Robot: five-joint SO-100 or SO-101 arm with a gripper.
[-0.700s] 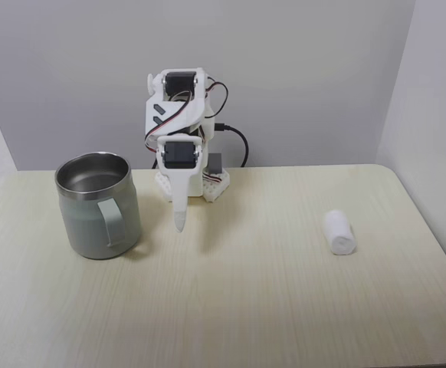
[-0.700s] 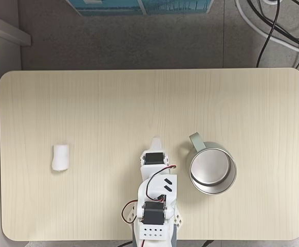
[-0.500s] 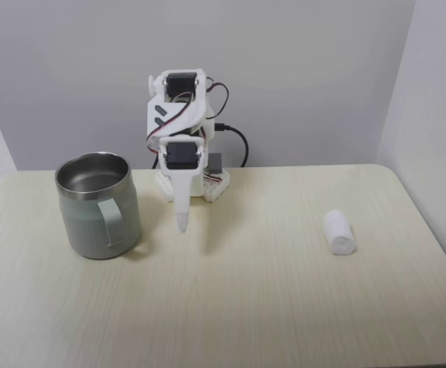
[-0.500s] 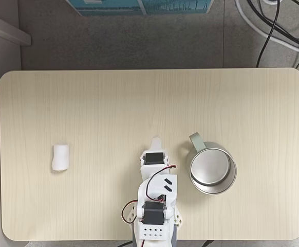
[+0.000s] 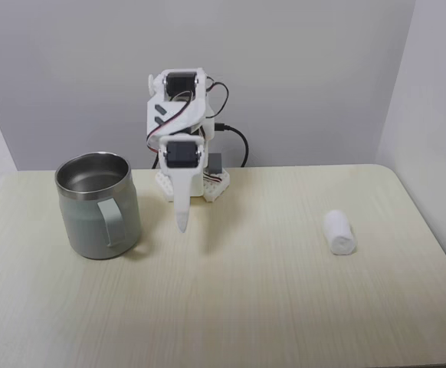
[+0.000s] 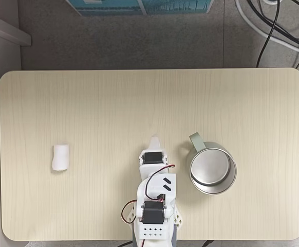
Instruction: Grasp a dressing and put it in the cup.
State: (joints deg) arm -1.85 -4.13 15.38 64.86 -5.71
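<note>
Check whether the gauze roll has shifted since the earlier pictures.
No. The gauze roll lies equally far from the table's left edge in the fixed view from above.
</note>
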